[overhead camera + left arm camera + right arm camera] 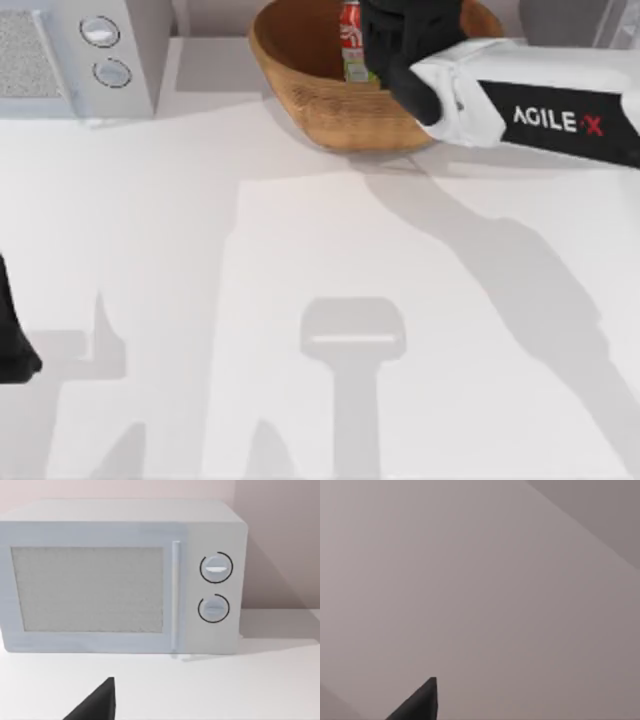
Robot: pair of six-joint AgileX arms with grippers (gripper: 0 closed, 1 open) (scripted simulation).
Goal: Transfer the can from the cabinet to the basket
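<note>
Hovering over the basket (pixel 330 100) at the table's (pixel 300 250) far edge, the right gripper (pixel 385 50) sits beside the can (pixel 351 45), inside it. Finger state: can't tell. Risk: can tips if released tilted. Left arm parked, near-left edge.

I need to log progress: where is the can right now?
In the top view the can stands upright inside the basket at the table's far edge, right of the microwave, with the right gripper directly beside it.
</note>
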